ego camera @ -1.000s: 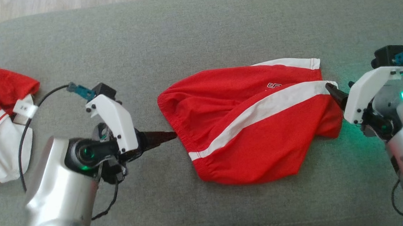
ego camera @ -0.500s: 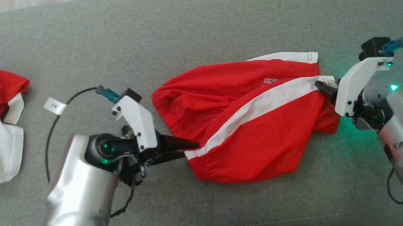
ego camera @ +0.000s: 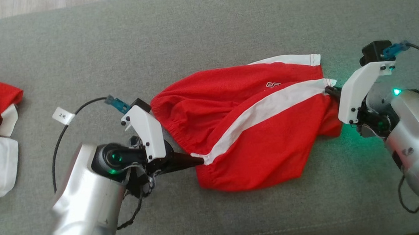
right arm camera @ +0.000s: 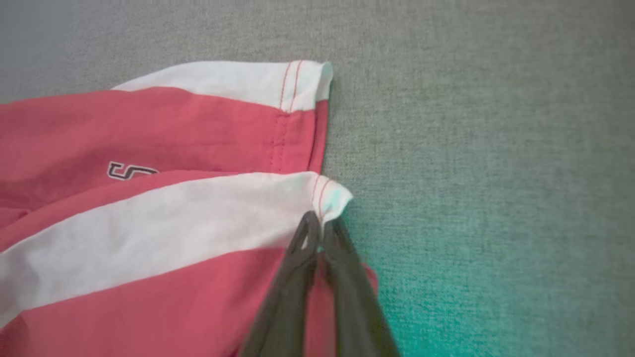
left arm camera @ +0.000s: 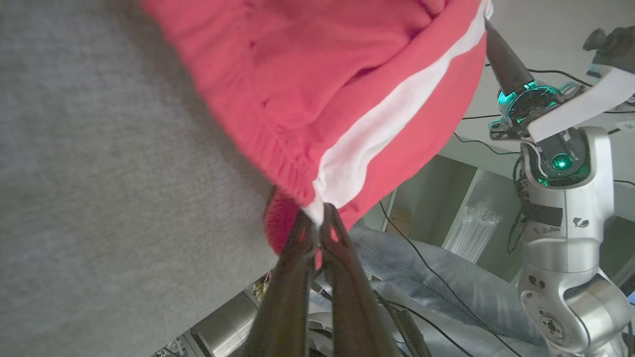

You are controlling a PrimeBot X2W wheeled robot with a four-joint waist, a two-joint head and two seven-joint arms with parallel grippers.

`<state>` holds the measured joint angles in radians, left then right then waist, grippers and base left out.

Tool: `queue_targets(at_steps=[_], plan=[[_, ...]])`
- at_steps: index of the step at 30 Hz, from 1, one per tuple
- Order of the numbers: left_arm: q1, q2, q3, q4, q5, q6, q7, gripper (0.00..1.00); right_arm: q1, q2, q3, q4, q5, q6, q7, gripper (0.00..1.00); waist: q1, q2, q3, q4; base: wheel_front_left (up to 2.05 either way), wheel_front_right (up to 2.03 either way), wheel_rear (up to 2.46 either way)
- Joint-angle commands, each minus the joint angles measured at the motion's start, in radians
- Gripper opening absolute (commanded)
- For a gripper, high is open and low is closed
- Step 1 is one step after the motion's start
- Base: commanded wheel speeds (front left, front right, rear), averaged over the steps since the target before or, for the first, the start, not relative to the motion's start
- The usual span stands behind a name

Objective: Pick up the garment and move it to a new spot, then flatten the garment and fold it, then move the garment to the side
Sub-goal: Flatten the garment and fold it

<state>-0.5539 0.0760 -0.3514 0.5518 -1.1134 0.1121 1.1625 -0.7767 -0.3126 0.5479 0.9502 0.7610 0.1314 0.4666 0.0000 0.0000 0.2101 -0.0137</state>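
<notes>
- Left gripper (ego camera: 201, 160): the fingers are closed together and pinched on the garment (ego camera: 254, 129) at the gathered waistband (ego camera: 173, 129), where the white stripe (ego camera: 264, 115) ends. In the left wrist view, cloth is seen clamped between the tips (left arm camera: 317, 218).
- Garment: red shorts are noted lying rumpled near the middle of the grey cushion (ego camera: 203, 29), between the two grippers. One leg panel is draped across the other, so nothing is flat yet.
- Handling (judged): the cloth is taken to be thin, light and limp. No shape will be kept when it is lifted, and sag is expected between the two holds. The load on the arms is judged negligible.
- Hold points (judged): the elastic waistband and the stitched hems are thicker than the panels, so they are preferred for a pinch. Slip from the narrow tips is considered possible if the cloth is pulled taut sharply.
- Right gripper (ego camera: 328, 91): the fingers are closed on the leg hem (right arm camera: 325, 196) at the stripe's other end. The corner is seen nipped between the tips in the right wrist view (right arm camera: 320, 223).
</notes>
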Motion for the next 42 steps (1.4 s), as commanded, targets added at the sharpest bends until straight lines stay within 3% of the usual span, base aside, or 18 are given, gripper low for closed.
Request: queue_targets(at_steps=[1,9,16,21,26,31,35,42], plan=[[-0.020,0.015,0.039,-0.029,-0.012,-0.015,-0.010,0.00,-0.019,-0.016,0.020,-0.027,0.014,-0.001,-0.031,0.00,0.0000,0.0000,-0.011,0.001,0.00,0.00,0.00],[-0.034,0.051,0.091,-0.088,-0.029,-0.078,-0.071,0.00,-0.019,-0.048,0.039,-0.066,0.075,-0.001,-0.197,0.00,0.0000,0.0000,-0.083,0.007,0.00,0.00,0.00],[-0.021,0.109,0.165,-0.230,-0.030,-0.147,-0.170,0.00,0.029,-0.106,0.042,-0.190,0.143,-0.001,-0.333,0.00,0.0000,0.0000,-0.135,0.006,0.00,0.00,0.00],[0.009,0.122,0.205,-0.349,-0.026,-0.188,-0.252,0.00,0.069,-0.147,0.035,-0.302,0.181,-0.001,-0.404,0.00,0.0000,0.0000,-0.122,0.005,0.00,0.00,0.00],[-0.021,0.121,0.205,-0.375,0.018,-0.195,-0.309,0.00,0.054,-0.174,0.023,-0.362,0.209,-0.001,-0.409,0.00,0.0000,0.0000,-0.068,0.007,0.00,0.00,0.00],[-0.187,0.121,0.151,-0.302,0.121,-0.217,-0.369,0.00,-0.071,-0.175,0.011,-0.374,0.247,-0.001,-0.362,0.00,0.0000,0.0000,0.035,0.005,0.00,0.00,0.00],[-0.390,0.153,0.083,-0.196,0.260,-0.230,-0.432,0.00,-0.240,-0.156,0.014,-0.341,0.266,-0.001,-0.305,0.00,0.0000,0.0000,0.123,-0.002,0.00,0.00,0.00],[-0.755,0.151,0.027,0.012,0.436,-0.239,-0.674,0.00,-0.567,-0.126,0.009,-0.264,0.240,-0.001,-0.354,0.00,0.0000,0.0000,0.234,-0.006,0.00,0.00,0.00]])
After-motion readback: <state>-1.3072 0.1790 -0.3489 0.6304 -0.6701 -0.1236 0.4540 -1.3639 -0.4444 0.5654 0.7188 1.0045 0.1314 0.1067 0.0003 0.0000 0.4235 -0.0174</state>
